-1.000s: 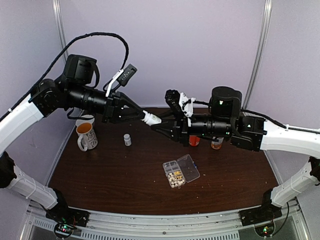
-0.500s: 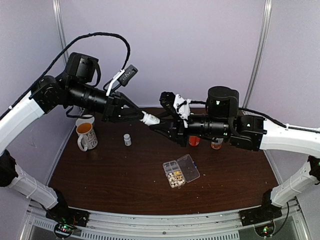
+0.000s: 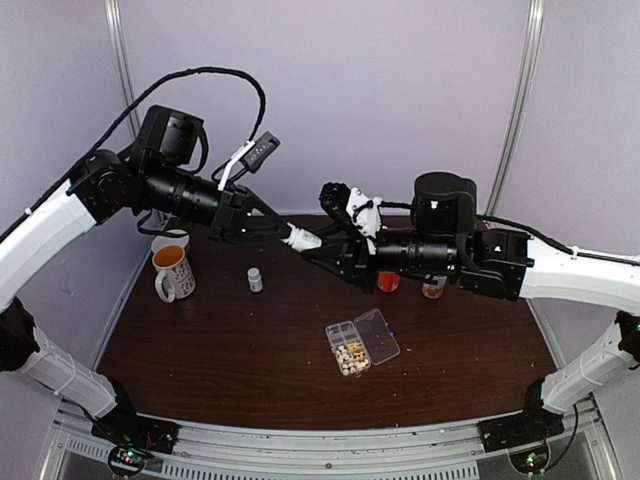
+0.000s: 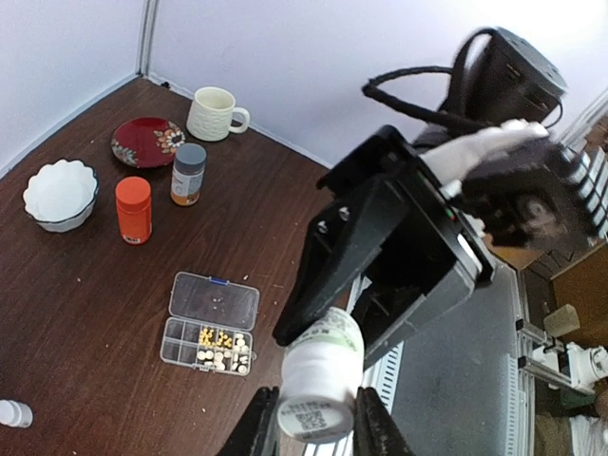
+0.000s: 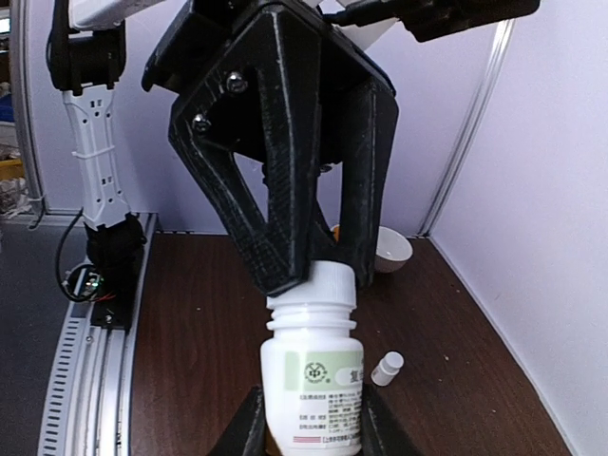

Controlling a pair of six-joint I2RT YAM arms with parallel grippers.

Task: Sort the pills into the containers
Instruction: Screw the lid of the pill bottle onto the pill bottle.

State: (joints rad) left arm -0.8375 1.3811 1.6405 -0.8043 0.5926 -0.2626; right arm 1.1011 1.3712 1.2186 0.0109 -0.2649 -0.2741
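Pills (image 4: 220,347) lie in the cells of the clear box (image 4: 214,296), which sits with its lid open on the brown surface (image 4: 85,323). High above the box, a white bottle (image 4: 318,385) hangs between the two arms. The left fingers (image 4: 261,432) pinch one end and the right fingers (image 5: 252,427) pinch the other. A smaller bottle (image 3: 255,279) stands left of the box, well apart.

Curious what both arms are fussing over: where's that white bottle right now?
The white bottle hangs in mid-air near the centre of the overhead view, clamped between the left gripper and the right gripper, above the table's far half.
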